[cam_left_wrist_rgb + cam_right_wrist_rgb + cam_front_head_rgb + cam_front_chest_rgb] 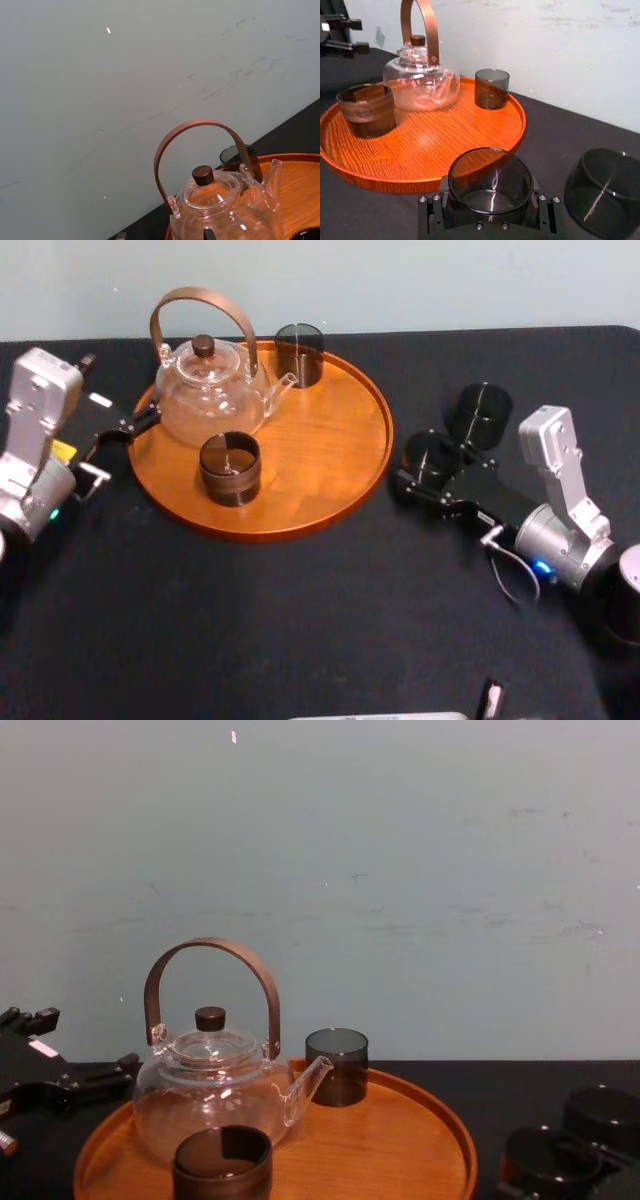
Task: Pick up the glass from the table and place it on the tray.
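A dark smoky glass (pixel 432 452) stands on the black table (pixel 330 620) just right of the round orange-brown tray (pixel 330 440). My right gripper (pixel 422 462) is shut on the glass, its black jaws hugging both sides; the right wrist view shows the glass (pixel 490 177) seated between them with the tray (pixel 430 145) just beyond. I cannot tell whether the glass is off the table. My left gripper (pixel 138 422) rests by the tray's left rim.
On the tray stand a glass teapot (pixel 210 390) with a brown handle, a dark glass (pixel 299 353) at the back and a brown cup (pixel 230 468) at the front. Another dark glass (pixel 480 412) sits on the table just behind the gripped one.
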